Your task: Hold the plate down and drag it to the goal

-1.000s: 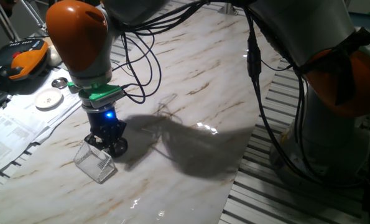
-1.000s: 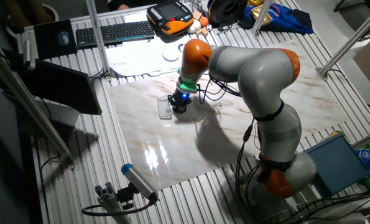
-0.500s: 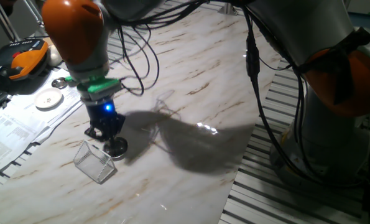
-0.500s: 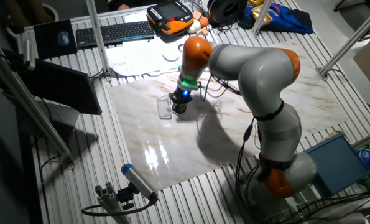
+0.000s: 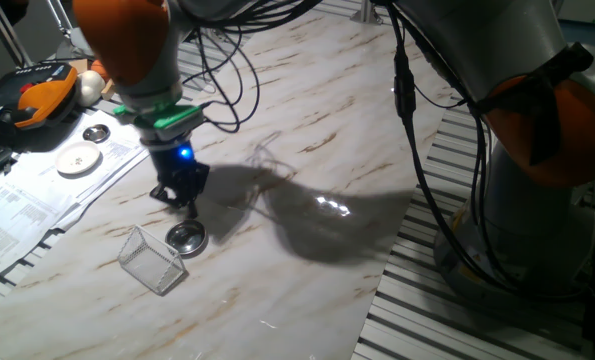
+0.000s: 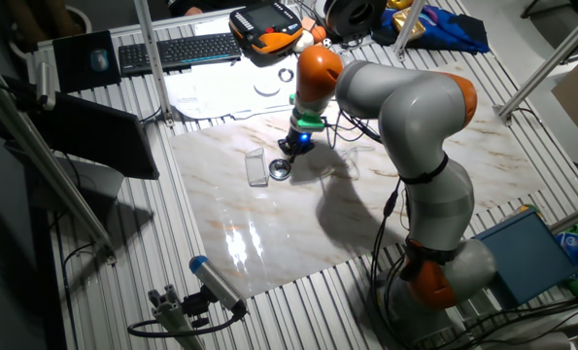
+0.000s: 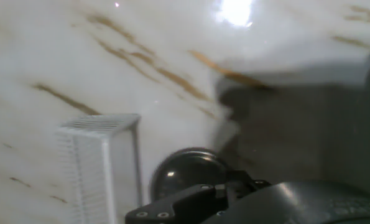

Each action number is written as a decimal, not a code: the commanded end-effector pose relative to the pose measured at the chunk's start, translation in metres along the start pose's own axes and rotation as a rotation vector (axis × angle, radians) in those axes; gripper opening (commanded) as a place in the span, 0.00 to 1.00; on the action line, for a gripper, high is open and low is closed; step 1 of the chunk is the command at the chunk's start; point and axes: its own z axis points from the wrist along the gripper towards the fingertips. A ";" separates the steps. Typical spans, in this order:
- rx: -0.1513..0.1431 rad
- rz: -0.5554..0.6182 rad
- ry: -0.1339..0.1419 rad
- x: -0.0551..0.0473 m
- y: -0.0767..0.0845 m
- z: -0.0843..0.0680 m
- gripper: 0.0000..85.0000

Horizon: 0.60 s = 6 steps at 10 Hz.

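Gripper point(image 5: 180, 195) has lifted off the plate point(image 5: 186, 237), finger state indiscernible; plate sits just right of the goal point(image 5: 151, 260), not inside, so drag looks unfinished.

Marble table point(image 5: 307, 120); plate point(image 5: 186, 237); goal point(image 5: 151, 259)

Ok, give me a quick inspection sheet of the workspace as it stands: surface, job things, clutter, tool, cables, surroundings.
Surface: glossy marble table, glare spots.
Job things: plate flat on the marble beside the goal, not inside it.
Clutter: white disc and small silver dish on papers at the edge.
Tool: tool raised off the plate; jaw state unclear.
Cables: black cables looping over the table.
Surroundings: orange pendant, keyboard.
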 end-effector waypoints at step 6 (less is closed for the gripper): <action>0.021 0.014 0.007 0.014 0.002 0.008 0.00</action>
